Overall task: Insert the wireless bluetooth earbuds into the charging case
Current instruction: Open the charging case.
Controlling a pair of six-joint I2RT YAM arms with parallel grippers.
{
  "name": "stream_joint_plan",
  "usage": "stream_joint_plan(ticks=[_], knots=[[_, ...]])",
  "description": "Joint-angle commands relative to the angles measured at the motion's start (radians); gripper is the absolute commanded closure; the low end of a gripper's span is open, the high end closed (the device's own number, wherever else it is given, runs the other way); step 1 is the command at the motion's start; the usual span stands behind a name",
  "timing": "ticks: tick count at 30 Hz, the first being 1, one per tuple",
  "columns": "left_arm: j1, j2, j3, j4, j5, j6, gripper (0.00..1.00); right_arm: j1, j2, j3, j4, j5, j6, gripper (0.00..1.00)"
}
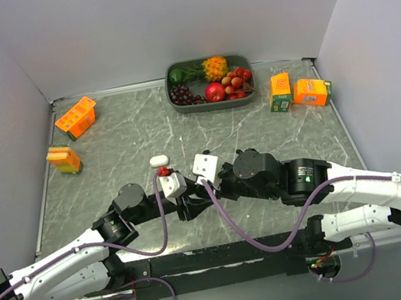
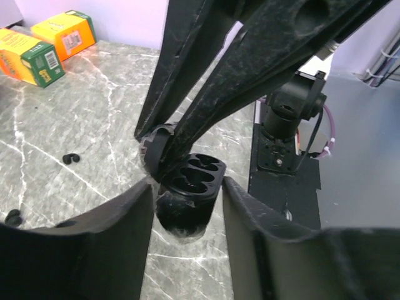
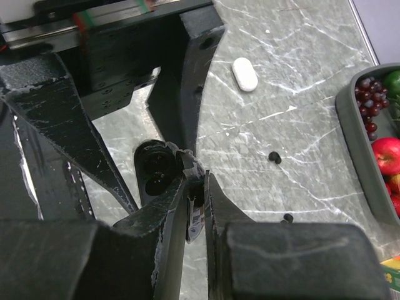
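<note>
your left gripper (image 2: 187, 190) straddles the black charging case (image 2: 194, 172), which is open with its two sockets facing up. one finger sits along each flank of the case. from the left wrist view i cannot tell whether the pads are truly pressing it or only resting just beside it. your right gripper (image 3: 195, 181) is drawn narrow and pinches the case's flipped-back lid (image 2: 156, 147) at its edge. the black earbuds (image 3: 274, 157) lie loose on the marble table (image 3: 300, 94), apart from the case. one sits between the case and the fruit tray (image 3: 356, 119), and the other earbud (image 3: 287, 218) lies nearer the right wrist camera. a white case (image 3: 245, 74) rests closed on the table beyond them.
</note>
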Motion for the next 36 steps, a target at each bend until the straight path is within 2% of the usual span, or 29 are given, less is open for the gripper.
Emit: stream_joint_plan(ticks=[1, 3, 4, 7, 15, 18, 19, 22, 31, 36], knots=[[0.004, -0.002, 0.032, 0.067, 0.026, 0.007, 0.56, 0.010, -0.003, -0.011, 0.037, -0.034, 0.019, 1.00], [0.004, -0.005, 0.029, 0.070, 0.029, 0.007, 0.65, 0.008, -0.002, -0.011, 0.035, -0.037, 0.020, 1.00], [0.004, -0.006, 0.024, 0.072, 0.030, 0.007, 0.76, 0.010, -0.003, -0.011, 0.037, -0.037, 0.020, 1.00], [0.003, -0.011, 0.015, 0.080, 0.029, 0.007, 0.99, 0.008, -0.003, -0.011, 0.031, -0.035, 0.028, 1.00], [0.004, -0.033, -0.011, 0.104, 0.023, 0.000, 0.99, 0.008, -0.003, -0.005, 0.028, -0.017, 0.040, 1.00], [0.004, -0.037, -0.024, 0.113, 0.010, -0.003, 0.99, 0.008, -0.003, 0.006, 0.028, -0.002, 0.052, 0.78], [0.003, -0.039, -0.027, 0.116, 0.007, -0.006, 0.99, 0.008, -0.002, 0.009, 0.028, 0.005, 0.055, 0.66], [0.003, -0.048, -0.042, 0.133, -0.005, -0.013, 0.99, 0.007, -0.006, 0.020, 0.028, 0.024, 0.068, 0.51], [0.004, -0.092, -0.096, 0.188, -0.053, -0.042, 0.99, -0.011, -0.025, 0.063, 0.020, 0.034, 0.106, 0.36], [0.004, -0.125, -0.165, 0.263, -0.094, -0.079, 0.99, -0.067, -0.083, 0.086, 0.028, -0.026, 0.164, 0.28]])
